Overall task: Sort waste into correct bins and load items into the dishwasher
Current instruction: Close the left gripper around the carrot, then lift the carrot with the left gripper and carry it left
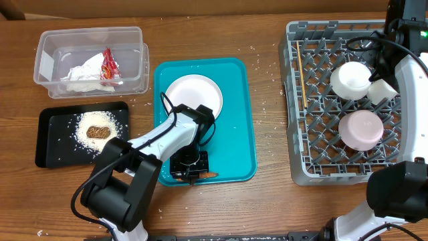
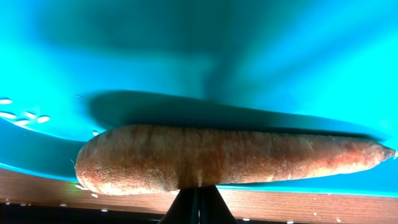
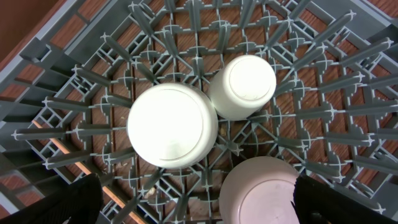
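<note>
carrot [image 2: 217,158]: small, orange, lying on teal tray [image 2: 280,62] at its near rim. left end effector [image 2: 198,205]: pressed together, tips against the carrot's side, pinching nothing. right end effector [image 3: 199,208]: spread wide, hanging over grey dish rack [image 3: 348,81] holding upturned white bowl [image 3: 172,124], white cup [image 3: 244,86], second bowl [image 3: 258,190].

Both arms share one build: glossy white tubular links between bulky, rounded black joint housings. The left arm [image 1: 154,138] ends in a boxy black left gripper [image 1: 190,175], with a thin black cable [image 1: 164,104] looping beside its wrist. The right arm [image 1: 411,67] trails black cables [image 1: 374,45] too, and its fingers [image 3: 68,202] are plain matte black slabs.
</note>
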